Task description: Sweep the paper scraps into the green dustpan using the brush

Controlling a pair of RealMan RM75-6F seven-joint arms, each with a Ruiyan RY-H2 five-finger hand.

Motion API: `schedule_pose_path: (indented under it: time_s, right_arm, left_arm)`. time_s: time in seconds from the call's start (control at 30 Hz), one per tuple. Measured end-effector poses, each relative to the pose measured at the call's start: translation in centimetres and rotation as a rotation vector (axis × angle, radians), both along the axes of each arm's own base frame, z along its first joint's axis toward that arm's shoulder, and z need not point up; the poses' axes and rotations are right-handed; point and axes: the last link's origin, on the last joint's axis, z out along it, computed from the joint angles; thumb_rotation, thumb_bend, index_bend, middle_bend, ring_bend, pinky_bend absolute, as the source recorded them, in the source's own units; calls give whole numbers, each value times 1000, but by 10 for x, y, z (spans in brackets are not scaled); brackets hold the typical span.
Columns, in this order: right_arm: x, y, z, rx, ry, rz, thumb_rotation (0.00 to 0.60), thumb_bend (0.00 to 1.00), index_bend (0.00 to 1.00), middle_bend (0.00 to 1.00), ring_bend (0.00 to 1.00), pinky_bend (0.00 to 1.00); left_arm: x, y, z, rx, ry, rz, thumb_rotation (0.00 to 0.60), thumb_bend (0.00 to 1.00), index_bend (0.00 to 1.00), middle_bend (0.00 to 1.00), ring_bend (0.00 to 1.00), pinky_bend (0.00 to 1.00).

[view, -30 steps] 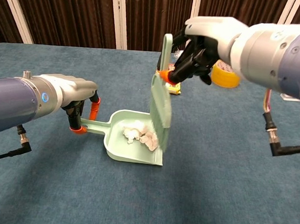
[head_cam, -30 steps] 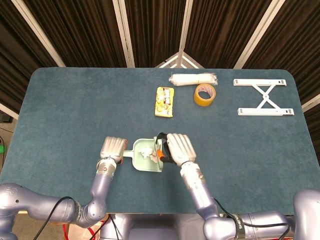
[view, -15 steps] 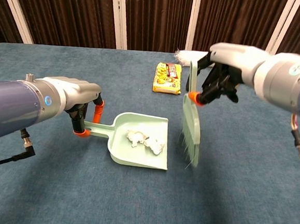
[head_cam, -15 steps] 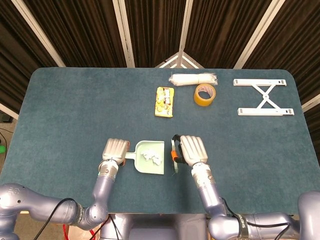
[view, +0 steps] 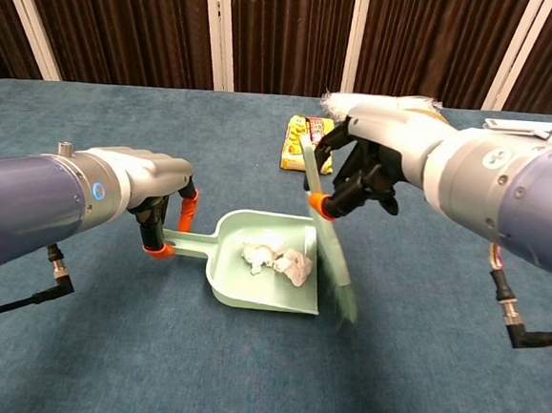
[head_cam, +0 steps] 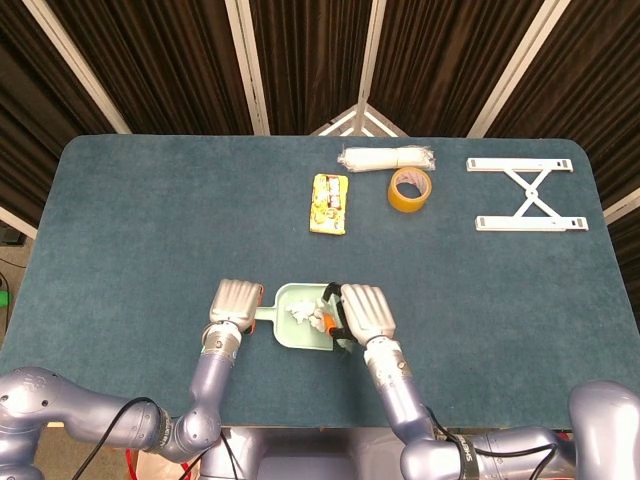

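Note:
The green dustpan (view: pixel 260 287) (head_cam: pixel 300 335) lies flat on the blue table with white paper scraps (view: pixel 277 260) (head_cam: pixel 300 314) inside it. My left hand (view: pixel 153 192) (head_cam: pixel 234 301) grips its handle (view: pixel 172 246). My right hand (view: pixel 375 162) (head_cam: pixel 366 312) holds the pale green brush (view: pixel 334 254) by its handle, tilted, bristles down at the pan's open right edge. The brush is blurred in the chest view. In the head view most of the brush is hidden under my right hand.
At the back of the table lie a yellow snack packet (head_cam: pixel 330 204), a tape roll (head_cam: pixel 410 189), a white bundle (head_cam: pixel 386 158) and a white folding stand (head_cam: pixel 527 195). The table's front edge runs close below both hands.
My right hand swung the brush out to the right of the pan, then back left to the pan's open edge. The dustpan and left hand shifted slightly.

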Motion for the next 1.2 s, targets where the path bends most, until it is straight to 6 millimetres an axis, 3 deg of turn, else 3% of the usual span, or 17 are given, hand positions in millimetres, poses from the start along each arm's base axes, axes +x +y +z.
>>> schedule_pose_path:
  time_s: [0.47, 0.8, 0.87, 1.03, 1.2]
  right_arm:
    - [34, 3, 9, 107, -230, -125, 600, 636, 912, 857, 924, 781]
    - [29, -10, 27, 45, -223, -121, 600, 636, 912, 857, 924, 781]
    - [25, -14, 31, 17, -203, -115, 600, 636, 912, 857, 924, 781]
    - [13, -23, 40, -37, -172, -118, 600, 636, 912, 857, 924, 781]
    - [3, -29, 46, -65, -141, -119, 600, 637, 912, 857, 924, 781]
  left_arm:
    - [6, -1, -2, 1, -6, -9, 600, 601, 626, 1000, 1000, 1000]
    - [3, 0, 3, 13, -10, -4, 600, 596, 619, 1000, 1000, 1000]
    - [2, 0, 3, 15, -10, -4, 600, 531, 582, 1000, 1000, 1000]
    - [-1, 0, 4, 11, -11, 0, 600, 48, 339, 995, 1000, 1000]
    - [-3, -1, 6, 4, -12, -2, 600, 0, 240, 986, 1000, 1000]
